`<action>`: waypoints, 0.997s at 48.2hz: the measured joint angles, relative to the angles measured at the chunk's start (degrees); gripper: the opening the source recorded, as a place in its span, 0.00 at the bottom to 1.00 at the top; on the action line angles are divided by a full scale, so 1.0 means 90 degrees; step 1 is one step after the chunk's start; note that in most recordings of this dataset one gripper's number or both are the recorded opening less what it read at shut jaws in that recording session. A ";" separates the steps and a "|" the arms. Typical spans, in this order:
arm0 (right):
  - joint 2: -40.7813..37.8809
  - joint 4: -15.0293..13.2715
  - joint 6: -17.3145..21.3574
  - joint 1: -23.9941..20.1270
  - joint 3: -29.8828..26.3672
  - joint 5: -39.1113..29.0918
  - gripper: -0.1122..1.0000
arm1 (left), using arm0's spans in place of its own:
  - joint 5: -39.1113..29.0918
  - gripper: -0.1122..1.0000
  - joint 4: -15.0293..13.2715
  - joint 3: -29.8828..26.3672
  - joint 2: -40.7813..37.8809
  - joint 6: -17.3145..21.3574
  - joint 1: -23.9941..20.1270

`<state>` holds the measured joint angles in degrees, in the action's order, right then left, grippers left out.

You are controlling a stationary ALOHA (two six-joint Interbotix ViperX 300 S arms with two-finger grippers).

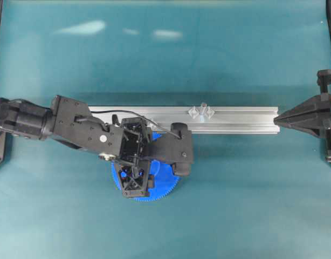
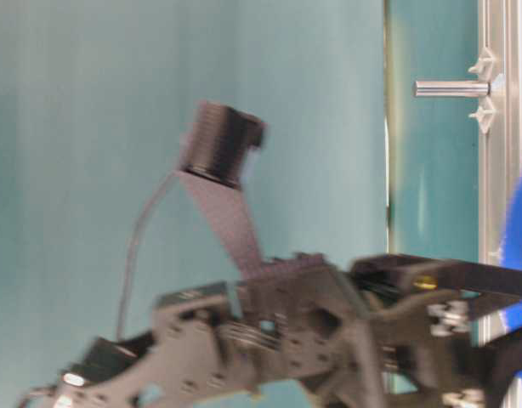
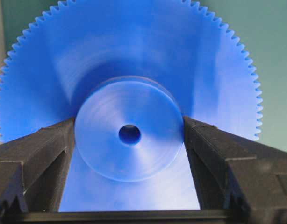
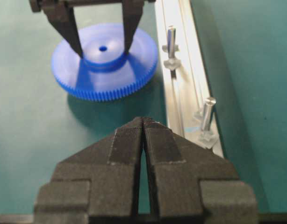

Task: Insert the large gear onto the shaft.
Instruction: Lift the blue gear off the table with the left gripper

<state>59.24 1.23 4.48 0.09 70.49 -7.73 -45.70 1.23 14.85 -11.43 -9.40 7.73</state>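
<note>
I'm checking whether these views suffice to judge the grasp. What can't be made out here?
- Overhead: most of the large gear and its hub lie under the left gripper.
- Table-level: the gear is a blurred sliver cut off at the frame edge; the arm is smeared.
- Left wrist: whether the fingers press the hub or only flank it.
- Right wrist: the shaft looks small and soft.

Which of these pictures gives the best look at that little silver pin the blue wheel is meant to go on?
The table-level view: the shaft shows side-on, bare, against plain background. Overhead it is only a tiny glint on the aluminium rail. The right wrist view shows pins standing on the rail, the far one blurred. The left wrist view shows none.
</note>
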 measured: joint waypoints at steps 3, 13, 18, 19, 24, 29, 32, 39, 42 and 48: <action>0.0000 0.0000 0.0000 0.0000 -0.0010 0.0010 0.17 | -0.0166 0.79 0.0000 -0.0098 0.0020 0.0068 -0.0010; 0.0000 0.0000 0.0000 0.0020 -0.0010 0.0010 0.17 | -0.0537 0.79 0.0010 -0.0518 0.0029 0.0361 -0.0010; 0.0000 0.0000 0.0000 0.0020 -0.0010 0.0010 0.17 | -0.0752 0.79 -0.0010 -0.0742 0.0029 0.0459 -0.0068; -0.0010 0.0000 0.0000 0.0020 0.0000 0.0010 0.17 | -0.0791 0.79 -0.0010 -0.0791 0.0029 0.0479 -0.0078; 0.0000 0.0000 0.0000 0.0020 0.0000 0.0010 0.17 | -0.0986 0.79 -0.0010 -0.1006 0.0039 0.0615 -0.0166; 0.0000 0.0000 0.0000 0.0029 -0.0010 0.0020 0.17 | -0.1172 0.79 -0.0010 -0.1201 0.0117 0.0762 -0.0283; 0.0000 0.0000 0.0000 0.0029 0.0000 0.0020 0.17 | -0.1250 0.79 -0.0010 -0.1309 0.0137 0.0830 -0.0361; 0.0000 0.0000 0.0000 0.0020 0.0000 0.0020 0.17 | -0.1289 0.79 -0.0010 -0.1455 0.0166 0.0967 -0.0537; -0.0010 0.0000 0.0000 0.0029 0.0000 0.0029 0.17 | -0.1289 0.79 -0.0010 -0.1484 0.0166 0.1035 -0.0615; -0.0010 0.0000 0.0000 0.0020 0.0029 0.0078 0.17 | -0.1289 0.79 -0.0010 -0.1582 0.0166 0.1221 -0.0762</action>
<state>59.15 1.23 4.48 0.26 70.75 -7.03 -57.30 1.14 0.62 -9.93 1.58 0.88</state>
